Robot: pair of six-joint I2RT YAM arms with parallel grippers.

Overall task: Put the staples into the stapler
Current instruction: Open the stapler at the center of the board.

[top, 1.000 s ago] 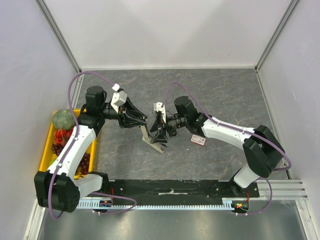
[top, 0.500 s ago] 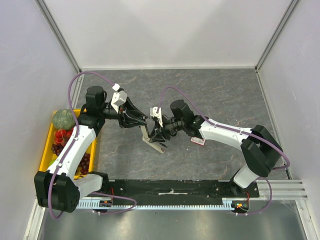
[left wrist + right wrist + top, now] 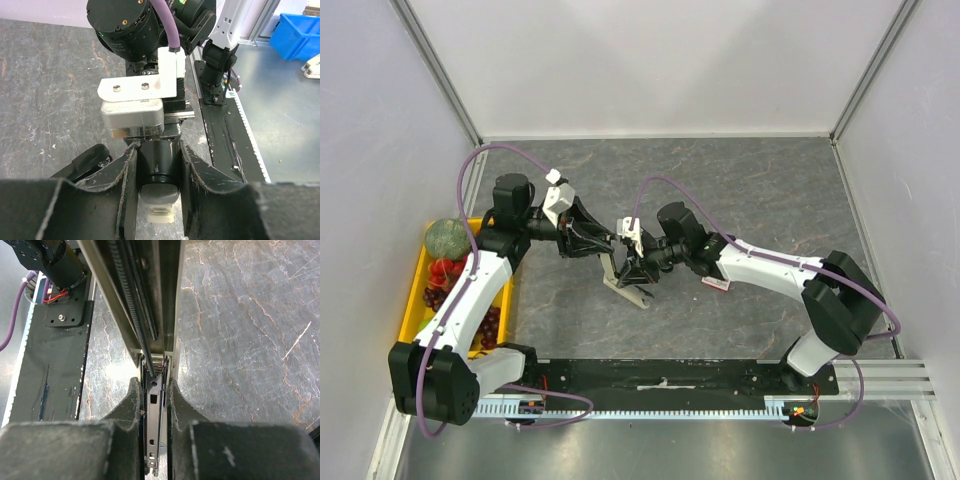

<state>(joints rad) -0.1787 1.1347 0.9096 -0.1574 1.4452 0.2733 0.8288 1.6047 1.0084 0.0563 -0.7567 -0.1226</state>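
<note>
The stapler (image 3: pixel 630 291) is held swung open above the middle of the table. My left gripper (image 3: pixel 604 247) is shut on its black rounded end (image 3: pixel 158 167), which fills the gap between the fingers (image 3: pixel 125 185). My right gripper (image 3: pixel 633 269) is shut on the stapler's thin black metal arm (image 3: pixel 156 410), and the long channel with its spring (image 3: pixel 142 305) runs away from the jaws. The staples box (image 3: pixel 717 283), white with red print, lies flat on the table just right of the stapler, partly under the right arm.
A yellow tray (image 3: pixel 415 290) at the left edge holds a green melon (image 3: pixel 445 238), red fruit and dark grapes. The black base rail (image 3: pixel 660 378) runs along the near edge. White walls close in the back and sides.
The right gripper has closed its jaws on the metal arm. The left gripper has kept its hold and hardly moved.
</note>
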